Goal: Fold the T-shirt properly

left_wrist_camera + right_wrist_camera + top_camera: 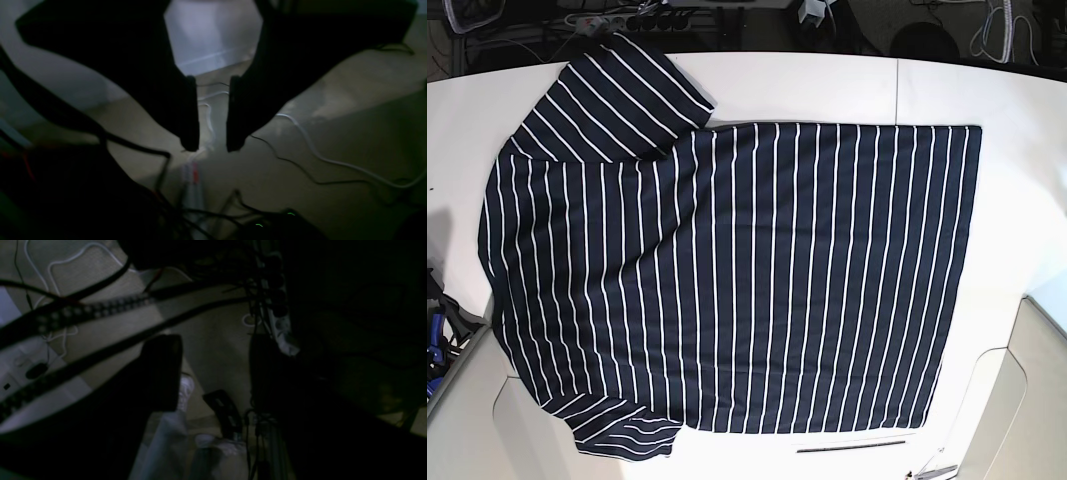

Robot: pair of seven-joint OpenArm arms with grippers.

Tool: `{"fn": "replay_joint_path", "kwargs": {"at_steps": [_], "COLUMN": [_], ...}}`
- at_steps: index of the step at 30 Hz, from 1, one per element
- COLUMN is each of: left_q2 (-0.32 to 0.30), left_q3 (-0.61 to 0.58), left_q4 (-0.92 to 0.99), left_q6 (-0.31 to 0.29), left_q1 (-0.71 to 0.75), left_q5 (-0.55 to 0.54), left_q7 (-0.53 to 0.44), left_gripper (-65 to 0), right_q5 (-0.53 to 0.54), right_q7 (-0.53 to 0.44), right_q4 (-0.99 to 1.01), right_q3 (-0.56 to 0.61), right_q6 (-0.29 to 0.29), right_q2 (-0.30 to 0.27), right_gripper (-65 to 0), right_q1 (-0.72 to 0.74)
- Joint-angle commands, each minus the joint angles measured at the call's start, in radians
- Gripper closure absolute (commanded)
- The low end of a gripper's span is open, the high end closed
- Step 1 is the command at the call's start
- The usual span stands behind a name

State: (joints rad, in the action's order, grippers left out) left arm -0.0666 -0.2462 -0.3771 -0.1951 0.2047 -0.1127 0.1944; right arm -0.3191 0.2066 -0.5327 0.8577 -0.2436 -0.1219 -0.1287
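Observation:
The T-shirt (737, 280), dark navy with thin white stripes, lies spread flat on the white table (1017, 100) in the base view. Its hem is at the right, and its sleeves are at the top left (617, 90) and bottom left (622, 430). No gripper shows in the base view. In the left wrist view my left gripper (211, 146) is open and empty, over a floor with cables. In the right wrist view my right gripper (213, 340) is open and empty, also over the floor. The shirt shows in neither wrist view.
A power strip (607, 18) and cables lie beyond the table's far edge. White curved panels (1027, 400) stand at the bottom right. Dark hardware with blue and red wires (437, 320) sits at the left edge. White and black cables (317, 156) cross the floor.

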Motion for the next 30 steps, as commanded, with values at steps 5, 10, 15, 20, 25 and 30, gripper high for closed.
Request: {"fn": "replay_joint_path", "kwargs": {"at_steps": [5,10,15,20,25,30], "left_q2": [0.000,0.000,-0.021,-0.058,-0.081,-0.092], "left_q3": [0.002,0.002,0.002,0.002,0.002,0.002], "left_q4": [-0.002,-0.001,0.000,-0.001,-0.002,-0.002], "left_q6": [0.027,0.027,0.027,0.026,0.026,0.026], "left_q1": [0.010,0.029,0.053,0.074,0.075,0.075], "left_q5": [0.002,0.002,0.002,0.002,0.001,0.001], "left_q7": [0.013,0.047,0.050,0.045,0.040,0.004], "left_gripper": [-15.0,-15.0,-15.0,-14.9,-15.0,-14.9], "right_q5": [0.009,0.021,0.058,0.100,0.103,0.148], "right_q7": [-0.019,-0.019,-0.005,0.016,0.026,0.026], "right_q4": [-0.013,-0.013,-0.012,-0.012,-0.012,-0.013], "right_q3": [-0.001,-0.001,-0.001,-0.001,-0.002,-0.002], "right_q6": [0.002,0.004,0.004,0.004,0.005,0.005], "right_q2": [0.000,-0.022,-0.082,-0.130,-0.148,-0.146], "right_gripper": [-32.3,-32.3,-32.3,-32.3,-32.3,-32.3], "right_q1": [0.004,-0.002,-0.002,-0.008,-0.019,-0.013]}}
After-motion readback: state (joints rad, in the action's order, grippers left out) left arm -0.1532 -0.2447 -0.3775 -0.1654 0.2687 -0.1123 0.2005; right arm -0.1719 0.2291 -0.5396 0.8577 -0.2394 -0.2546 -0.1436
